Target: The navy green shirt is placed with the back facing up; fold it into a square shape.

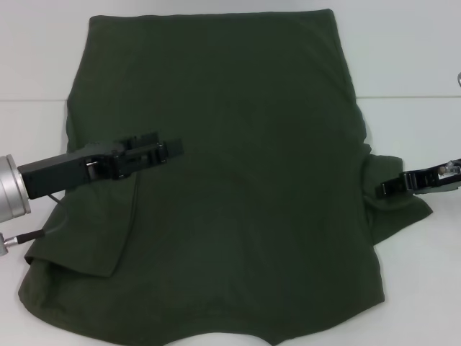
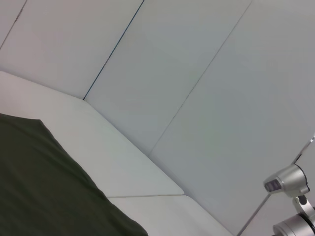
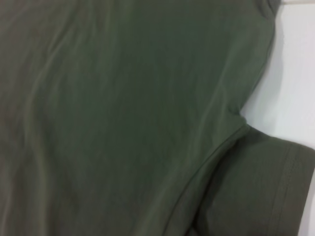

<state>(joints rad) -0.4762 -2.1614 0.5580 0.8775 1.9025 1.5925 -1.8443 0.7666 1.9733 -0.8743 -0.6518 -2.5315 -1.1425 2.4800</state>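
The navy green shirt (image 1: 245, 180) lies spread on the white table (image 1: 403, 65), plain side up, with no lettering showing. Its left sleeve (image 1: 79, 241) is folded inward over the body, and its right sleeve (image 1: 392, 209) lies partly folded, sticking out sideways. My left gripper (image 1: 175, 149) hovers over the shirt's left part, pointing toward the middle. My right gripper (image 1: 384, 189) sits over the right sleeve near the armpit. The right wrist view shows the shirt body (image 3: 123, 113) and the sleeve hem (image 3: 290, 187). A corner of the shirt (image 2: 44, 196) appears in the left wrist view.
White table (image 3: 295, 73) surrounds the shirt, with the widest bare strips at the left and right. Pale wall panels (image 2: 197, 73) rise behind the table. A silver robot part (image 2: 290, 182) shows in the left wrist view. The shirt's neckline reaches the bottom edge of the head view.
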